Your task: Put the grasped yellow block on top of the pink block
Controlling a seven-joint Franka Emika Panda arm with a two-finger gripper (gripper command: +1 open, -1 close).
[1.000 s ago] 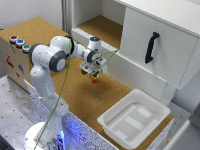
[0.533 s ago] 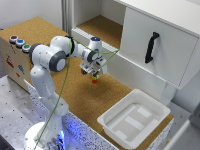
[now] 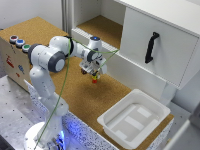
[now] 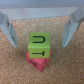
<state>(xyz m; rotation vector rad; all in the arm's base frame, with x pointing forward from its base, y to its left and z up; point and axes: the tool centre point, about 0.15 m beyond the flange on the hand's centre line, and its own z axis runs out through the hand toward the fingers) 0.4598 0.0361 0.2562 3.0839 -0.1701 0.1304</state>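
Observation:
The yellow block (image 4: 39, 45), a small cube with dark markings, rests on top of the pink block (image 4: 37, 61) on the cork surface, set slightly askew to it. My gripper (image 4: 41, 44) straddles the stack and is open. Its two fingers (image 4: 13, 34) stand clear of the yellow block's sides, with cork showing in the gaps. In the exterior view my gripper (image 3: 94, 74) hangs straight over the pink block (image 3: 94, 80) in the middle of the cork table. The yellow block is just a small patch there.
A white tray (image 3: 111, 124) lies on the cork table (image 3: 75, 97) toward the exterior view's right. A white cabinet (image 3: 165, 55) with a black handle (image 3: 150, 47) stands behind it, with an open shelf beside it. A box with coloured buttons (image 3: 19, 43) sits at the left.

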